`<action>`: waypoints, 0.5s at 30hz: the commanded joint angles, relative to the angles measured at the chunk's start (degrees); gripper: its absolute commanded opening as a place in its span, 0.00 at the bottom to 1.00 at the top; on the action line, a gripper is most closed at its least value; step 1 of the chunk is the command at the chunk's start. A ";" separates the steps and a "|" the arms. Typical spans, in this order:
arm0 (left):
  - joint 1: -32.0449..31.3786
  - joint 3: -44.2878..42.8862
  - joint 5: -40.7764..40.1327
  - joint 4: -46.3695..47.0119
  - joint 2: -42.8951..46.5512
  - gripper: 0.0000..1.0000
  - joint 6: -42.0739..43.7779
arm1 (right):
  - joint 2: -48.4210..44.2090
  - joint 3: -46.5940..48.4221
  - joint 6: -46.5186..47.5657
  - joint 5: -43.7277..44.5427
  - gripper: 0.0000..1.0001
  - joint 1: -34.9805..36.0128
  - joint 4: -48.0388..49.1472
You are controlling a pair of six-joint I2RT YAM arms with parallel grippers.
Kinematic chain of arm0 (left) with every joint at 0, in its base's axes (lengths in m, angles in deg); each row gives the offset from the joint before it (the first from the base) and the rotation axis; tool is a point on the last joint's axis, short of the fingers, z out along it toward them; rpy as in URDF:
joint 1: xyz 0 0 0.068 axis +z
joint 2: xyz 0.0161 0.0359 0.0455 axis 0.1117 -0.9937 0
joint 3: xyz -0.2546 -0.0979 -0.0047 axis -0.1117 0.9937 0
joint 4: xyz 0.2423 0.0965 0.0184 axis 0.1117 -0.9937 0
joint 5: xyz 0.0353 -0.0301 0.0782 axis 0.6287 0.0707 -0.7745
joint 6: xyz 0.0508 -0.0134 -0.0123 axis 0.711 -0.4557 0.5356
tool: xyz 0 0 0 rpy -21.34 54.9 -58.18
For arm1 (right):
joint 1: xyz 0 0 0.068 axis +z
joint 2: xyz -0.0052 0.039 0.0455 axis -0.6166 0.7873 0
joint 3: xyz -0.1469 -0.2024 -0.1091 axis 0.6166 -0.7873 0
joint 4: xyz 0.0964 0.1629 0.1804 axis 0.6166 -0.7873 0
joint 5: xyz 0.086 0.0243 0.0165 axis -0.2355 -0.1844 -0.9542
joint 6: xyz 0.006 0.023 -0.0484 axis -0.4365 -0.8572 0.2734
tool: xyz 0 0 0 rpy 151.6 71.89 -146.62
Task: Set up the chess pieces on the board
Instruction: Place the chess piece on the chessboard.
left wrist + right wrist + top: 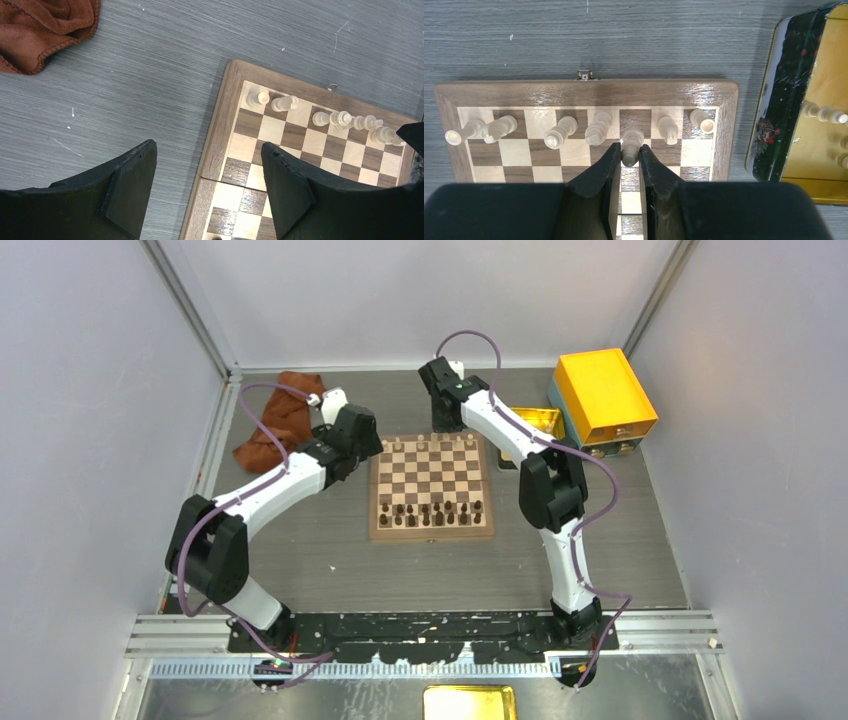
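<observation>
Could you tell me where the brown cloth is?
Top view: the cloth lies crumpled at far left, left of the left gripper and the board.

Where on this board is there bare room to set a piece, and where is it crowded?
Free: on the board, middle rows between the cream chess pieces and dark chessmen; the table between board and brown cloth. Crowded: far row, near rows.
</observation>
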 commanded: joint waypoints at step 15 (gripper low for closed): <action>-0.24 0.19 -1.73 2.31 2.48 0.77 0.09 | 1.25 2.26 -2.68 -1.56 0.01 0.11 1.00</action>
